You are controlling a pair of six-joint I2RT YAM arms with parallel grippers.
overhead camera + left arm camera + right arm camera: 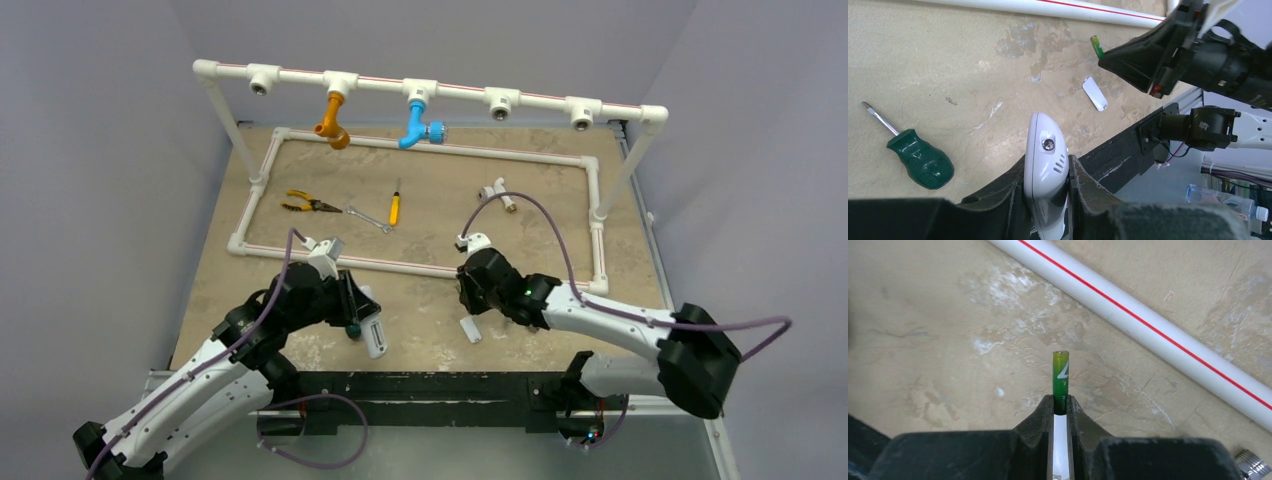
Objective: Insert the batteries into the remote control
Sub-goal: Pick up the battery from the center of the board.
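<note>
1. A beige, stone-patterned table [430,300] with scuffed pale patches is seen, enclosed by plain grey-lilac walls [90,150].
2. A white pipe frame [420,152] with red stripes is laid as a rectangle on the far half of the table. An overhead rail [450,92] is carried on posts at the far edge.
3. An orange tap [335,122] and a blue tap [418,125] are hung from the rail, left of centre.
4. Inside the rectangle, pliers [305,204], a wrench [370,218] and a yellow screwdriver [395,208] are laid left to centre. A small white fitting [497,192] is laid to the right.
5. The remote control [1045,155] is clamped edge-on between the fingers of the left gripper [1048,170], near the table's near edge, left of centre. Its rounded end is stuck out past the fingertips, and a screw and slots are shown on it.
6. A green-handled screwdriver [918,160] is laid on the table just beside the left gripper.
7. One battery [1060,382] is pinched by its lower end in the right gripper [1060,402]. The jaws are narrow around it, and it is held above the bare table near the frame's near pipe.
8. A small white cover plate [1094,93] is laid flat on the table just near of the right gripper.
9. A clear plastic bottle [1223,197] is seen beyond the table's near edge; its contents cannot be told.
</note>
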